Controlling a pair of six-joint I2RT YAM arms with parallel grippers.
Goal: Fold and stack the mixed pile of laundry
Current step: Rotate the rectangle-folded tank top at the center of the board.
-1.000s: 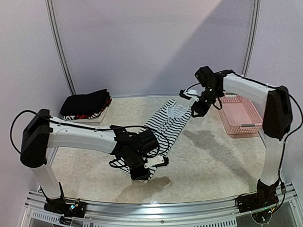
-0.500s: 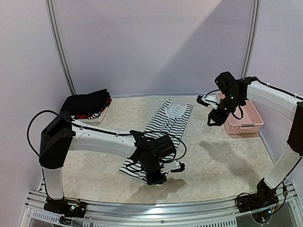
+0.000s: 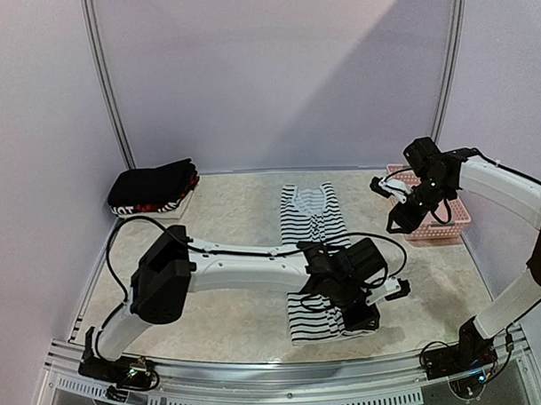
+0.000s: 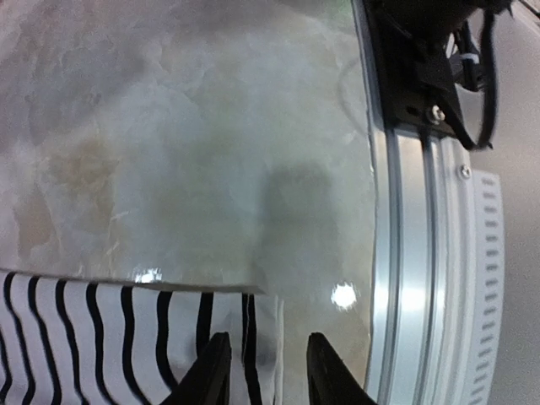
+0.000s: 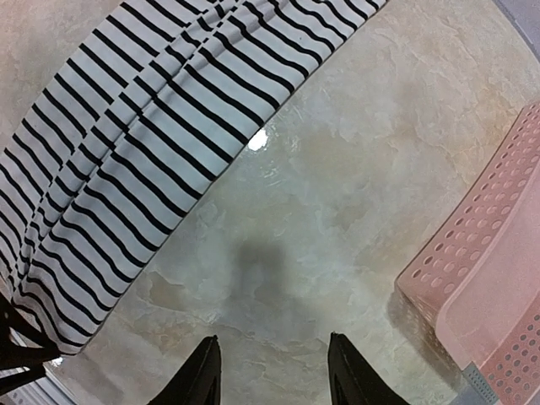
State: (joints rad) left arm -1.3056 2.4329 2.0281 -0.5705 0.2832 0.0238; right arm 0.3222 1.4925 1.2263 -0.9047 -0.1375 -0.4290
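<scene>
Striped tank top (image 3: 311,219): lies flat along the middle of the table (image 3: 227,222), neck at 12 o'clock and hem at 6 o'clock. A second ago it ran slantwise, with the hem toward 7 o'clock.
Change: the hem end has been swung across, so the garment now lies straight.
Left gripper (image 4: 267,359): over the hem's 5 o'clock corner, fingers parted, cloth edge lying flat beneath and not pinched.
Right gripper (image 5: 272,354): gone from the neck end to 2 o'clock, beside the pink basket (image 5: 498,245), fingers apart and empty.
Folded stack (image 3: 153,186): at 10 o'clock, unmoved.
Assessment: the straightening looks complete; the fold has not yet begun.
</scene>
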